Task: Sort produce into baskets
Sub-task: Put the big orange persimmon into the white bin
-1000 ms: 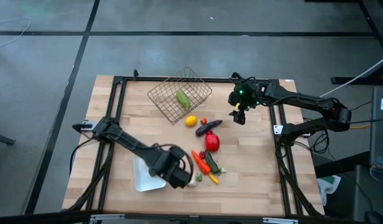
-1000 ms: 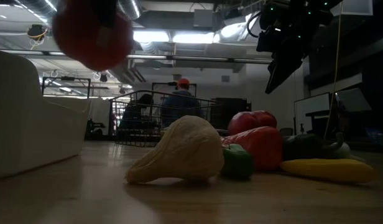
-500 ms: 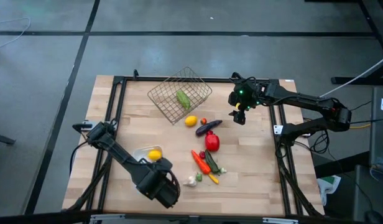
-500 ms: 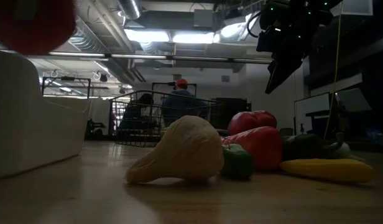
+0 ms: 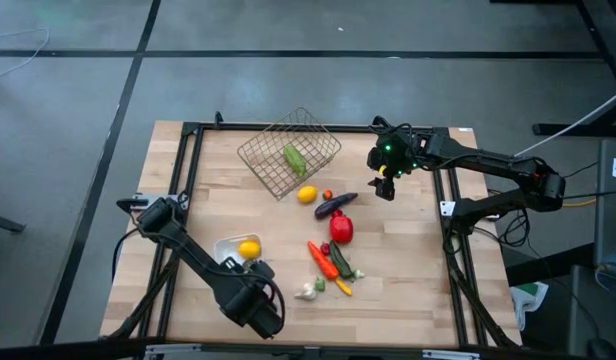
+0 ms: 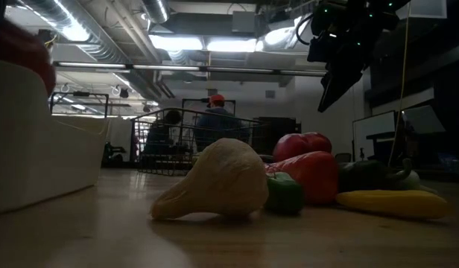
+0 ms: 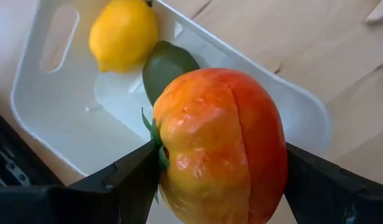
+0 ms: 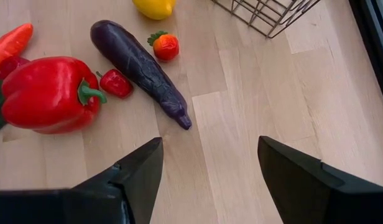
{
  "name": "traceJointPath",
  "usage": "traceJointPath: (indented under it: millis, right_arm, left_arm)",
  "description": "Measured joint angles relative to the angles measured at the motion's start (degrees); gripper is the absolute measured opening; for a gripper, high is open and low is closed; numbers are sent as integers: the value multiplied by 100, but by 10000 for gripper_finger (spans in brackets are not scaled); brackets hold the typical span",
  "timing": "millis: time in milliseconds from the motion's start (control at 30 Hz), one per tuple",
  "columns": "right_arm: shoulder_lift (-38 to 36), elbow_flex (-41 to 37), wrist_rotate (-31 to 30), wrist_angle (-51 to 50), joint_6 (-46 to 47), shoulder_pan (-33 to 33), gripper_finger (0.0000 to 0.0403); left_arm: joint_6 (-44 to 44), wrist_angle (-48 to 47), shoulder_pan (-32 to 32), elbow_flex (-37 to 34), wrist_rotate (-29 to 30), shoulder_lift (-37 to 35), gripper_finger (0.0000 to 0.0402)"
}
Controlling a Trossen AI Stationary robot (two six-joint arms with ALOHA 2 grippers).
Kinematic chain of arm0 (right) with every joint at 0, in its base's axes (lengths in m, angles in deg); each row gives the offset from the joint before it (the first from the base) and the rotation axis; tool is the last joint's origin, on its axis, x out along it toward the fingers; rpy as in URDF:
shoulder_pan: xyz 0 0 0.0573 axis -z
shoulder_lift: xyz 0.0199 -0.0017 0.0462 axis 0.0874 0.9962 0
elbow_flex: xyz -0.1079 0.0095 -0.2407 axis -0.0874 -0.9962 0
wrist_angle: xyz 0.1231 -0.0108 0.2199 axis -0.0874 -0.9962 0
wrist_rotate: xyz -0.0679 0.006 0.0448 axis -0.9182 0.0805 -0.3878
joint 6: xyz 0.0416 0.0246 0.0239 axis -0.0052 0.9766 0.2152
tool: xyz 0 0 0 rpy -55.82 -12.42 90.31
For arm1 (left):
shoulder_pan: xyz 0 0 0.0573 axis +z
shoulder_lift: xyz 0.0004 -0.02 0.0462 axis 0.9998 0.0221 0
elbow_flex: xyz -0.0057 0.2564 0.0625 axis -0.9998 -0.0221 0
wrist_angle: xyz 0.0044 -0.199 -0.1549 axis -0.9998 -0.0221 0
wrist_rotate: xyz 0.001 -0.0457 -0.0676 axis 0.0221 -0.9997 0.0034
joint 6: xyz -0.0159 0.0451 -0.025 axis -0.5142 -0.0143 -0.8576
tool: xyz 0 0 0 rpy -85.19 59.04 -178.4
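L gripper [image 7: 219,186] pinches the orange tomato [image 7: 219,146] above the white tray [image 7: 48,118], ready to drop it by the lemon [image 7: 123,34] and avocado [image 7: 168,67] already in there. Rest of produce lies mid-table w/ garlic [image 6: 214,182] nearest. R gripper [image 8: 207,171] hangs spread, empty, beyond the eggplant [image 8: 138,68], prob. waiting. Wire basket [image 5: 288,152] at far side. Wood-plank table [image 5: 408,260], grey floor around.

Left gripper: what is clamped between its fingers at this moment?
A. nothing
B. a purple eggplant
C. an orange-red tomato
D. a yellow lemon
C: the left wrist view shows the left gripper closed on the orange-red tomato above the white tray, where a lemon and a green avocado already lie.
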State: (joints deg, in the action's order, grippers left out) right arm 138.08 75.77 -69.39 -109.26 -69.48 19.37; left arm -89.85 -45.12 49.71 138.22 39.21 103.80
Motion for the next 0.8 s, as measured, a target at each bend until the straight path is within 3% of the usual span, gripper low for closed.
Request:
traceJointPath:
  millis: [333, 800]
  right_arm:
    - [0, 0, 0, 2, 0, 1, 260]
    - [-1, 0, 0, 2, 0, 2, 260]
  left_arm:
    - [182, 15, 0, -254, -48, 2, 290]
    - [-376, -27, -23, -254, 240, -333, 290]
